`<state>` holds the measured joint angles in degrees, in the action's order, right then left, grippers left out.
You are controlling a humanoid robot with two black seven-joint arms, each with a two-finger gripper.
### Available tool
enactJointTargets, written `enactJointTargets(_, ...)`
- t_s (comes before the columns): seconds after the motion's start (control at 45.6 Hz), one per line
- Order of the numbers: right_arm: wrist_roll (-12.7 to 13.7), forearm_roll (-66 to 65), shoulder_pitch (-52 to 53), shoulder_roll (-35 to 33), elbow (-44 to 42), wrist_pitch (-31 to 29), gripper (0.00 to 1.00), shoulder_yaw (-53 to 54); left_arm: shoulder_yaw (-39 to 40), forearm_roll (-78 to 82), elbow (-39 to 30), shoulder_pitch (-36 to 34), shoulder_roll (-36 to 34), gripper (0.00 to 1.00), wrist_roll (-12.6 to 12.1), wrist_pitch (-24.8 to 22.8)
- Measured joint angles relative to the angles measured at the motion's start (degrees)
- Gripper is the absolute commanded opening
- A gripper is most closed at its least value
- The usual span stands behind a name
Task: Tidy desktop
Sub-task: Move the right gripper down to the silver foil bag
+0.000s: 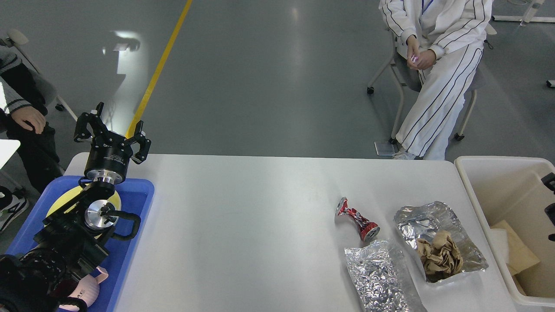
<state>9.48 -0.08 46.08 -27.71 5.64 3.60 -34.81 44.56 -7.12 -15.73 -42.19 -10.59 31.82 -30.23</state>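
Note:
The white desktop [243, 225] fills the lower middle of the head view. On its right part lie a crushed red can [358, 219], a flat silver foil bag [380, 277] and an opened silver foil bag [438, 234] with crumpled brown paper [440, 255] in it. My left gripper [113, 128] is raised above the far left corner of the desktop, over a blue tray [134, 203]. Its fingers are spread and hold nothing. My right gripper shows only as dark finger tips at the right edge; its arm is out of view.
The blue tray holds a yellow plate [65, 199] and a pink object [93, 294], partly hidden by my arm. A cream bin [498, 195] with cardboard and paper stands at the desk's right end. A person sits on a chair [433, 65] beyond the desk. Another person [26, 112] is at far left.

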Motion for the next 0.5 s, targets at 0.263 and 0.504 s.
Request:
enactJointTargets(0.263, 1.07, -0.36, 19.03, 0.72, 7.14, -8.30, 1.00, -0.38, 0.00, 0.00, 0.00, 0.00, 0.01, 0.97, 0.00, 0.00)
enactJointTargets(0.504, 1.80, -0.97, 42.53, -4.29, 34.79, -20.97, 1.00, -7.21, 0.00, 0.00, 0.00, 0.00, -0.01, 0.97, 0.00, 0.00)
